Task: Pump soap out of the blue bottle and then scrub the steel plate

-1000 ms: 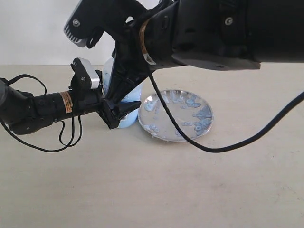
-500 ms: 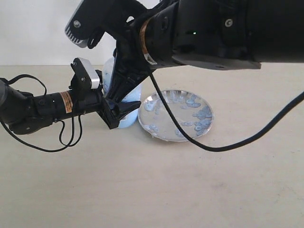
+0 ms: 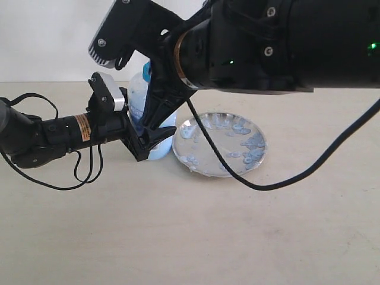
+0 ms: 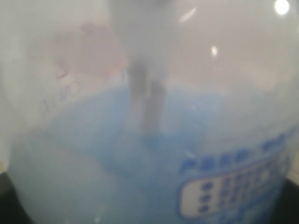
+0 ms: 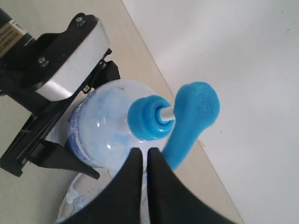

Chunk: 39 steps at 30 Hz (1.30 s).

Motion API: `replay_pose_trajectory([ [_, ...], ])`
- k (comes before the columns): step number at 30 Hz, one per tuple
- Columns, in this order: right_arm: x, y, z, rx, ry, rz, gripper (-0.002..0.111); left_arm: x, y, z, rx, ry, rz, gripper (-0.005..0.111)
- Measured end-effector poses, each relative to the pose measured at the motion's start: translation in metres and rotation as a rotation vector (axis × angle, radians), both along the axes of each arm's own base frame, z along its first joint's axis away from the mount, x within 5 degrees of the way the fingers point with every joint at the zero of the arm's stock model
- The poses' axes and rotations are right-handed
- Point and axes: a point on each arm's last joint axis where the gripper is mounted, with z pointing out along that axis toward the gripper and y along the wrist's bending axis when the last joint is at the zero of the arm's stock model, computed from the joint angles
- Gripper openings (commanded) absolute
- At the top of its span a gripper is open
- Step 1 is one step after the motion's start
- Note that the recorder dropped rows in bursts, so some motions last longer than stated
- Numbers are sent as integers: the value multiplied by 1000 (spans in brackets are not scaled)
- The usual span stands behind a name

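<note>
Pinching the bottle [image 3: 136, 98] low on its body, the L tool [image 3: 155, 142] has one finger on each side of the clear wall. R tool [image 5: 143, 153] has its fingers pressed together w/ nothing btwn them. Its tips are just beside the blue collar [image 5: 148, 117], near the pump head [image 5: 192, 112] but not on it.

Handling, as a judgement:
- Bottle is thin clear plastic and prob. dents if squeezed hard.
- Its wall is smooth, so slippery once soapy.
- Soap [image 4: 93, 154] fills approx. the lower half, so it's bottom-heavy and fairly steady.
- Best hold is low on the wide part, where the L tool already is.
- Pump head is stiff plastic on a white stem. Press straight down on its flat top; an off-centre push could tip the bottle.

Label [image 4: 224, 186] is blue and white, blurred.

Plate [image 3: 219, 135] lies flat on the surface [image 3: 178, 237] just beside the bottle's base; can't tell if they touch. It's round, shallow, shiny steel w/ a raised rim, dotted w/ pale blue blobs. It looks rigid and light, and likely skates on the smooth matte surface when scrubbed, so steady it at the rim.
</note>
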Motion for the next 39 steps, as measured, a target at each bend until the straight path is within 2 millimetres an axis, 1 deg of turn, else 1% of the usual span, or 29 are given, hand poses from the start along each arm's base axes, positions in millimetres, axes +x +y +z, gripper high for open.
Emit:
replay_pose_trajectory([
  [10,4,-2,6,25,-79,-37,0,0,0,0,-2,1,2,4],
  [13,10,-8,7,38,-82,-67,0,0,0,0,-2,1,2,4],
  [17,19,-22,7,48,-81,-131,0,0,0,0,-2,2,2,4],
  [20,21,-25,8,71,-78,-148,0,0,0,0,-2,2,2,4],
  [22,19,-23,12,113,-78,-112,0,0,0,0,-2,2,2,4],
  [25,12,-16,25,215,-85,-6,0,0,0,0,-2,2,2,4],
  [28,10,-11,32,252,-98,55,0,0,0,0,-2,2,2,4],
  [30,11,-10,30,248,-97,58,0,0,0,0,-2,2,2,4],
  [39,21,-2,7,147,-95,87,0,0,0,0,-2,2,2,4],
])
